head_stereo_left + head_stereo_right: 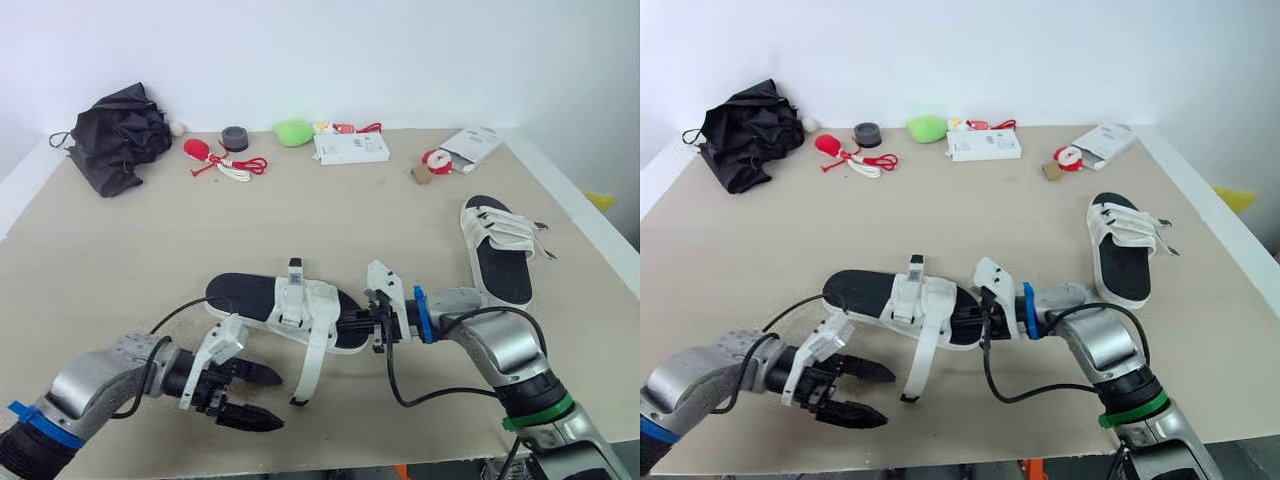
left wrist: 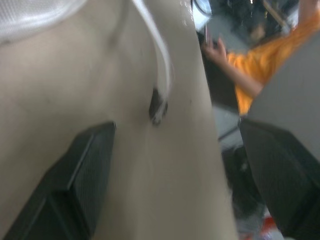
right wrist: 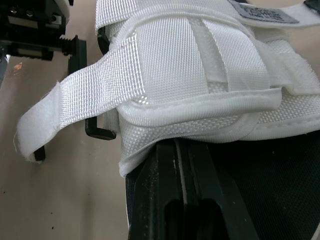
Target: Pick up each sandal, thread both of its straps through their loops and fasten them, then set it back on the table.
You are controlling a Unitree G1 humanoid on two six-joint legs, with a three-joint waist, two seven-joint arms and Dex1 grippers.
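A black-soled sandal with white straps [image 1: 290, 300] lies at the table's near middle. My right gripper [image 1: 357, 326] is shut on its sole at the right end; the right wrist view shows the straps [image 3: 200, 75] close up and one loose strap [image 3: 60, 112] sticking out over the table. That strap's free end [image 1: 299, 400] hangs down to the table surface. My left gripper [image 1: 278, 401] is open just left of the strap end, fingers [image 2: 80, 175] wide apart, holding nothing. A second sandal [image 1: 497, 245] lies on the table at the right.
Along the far edge sit a black folded umbrella [image 1: 120, 135], a red-and-white cord bundle [image 1: 225, 163], a tape roll [image 1: 234, 138], a green object [image 1: 293, 132], a white box [image 1: 350, 148] and a white packet [image 1: 470, 148]. A person in orange [image 2: 260, 70] stands beyond the table's near edge.
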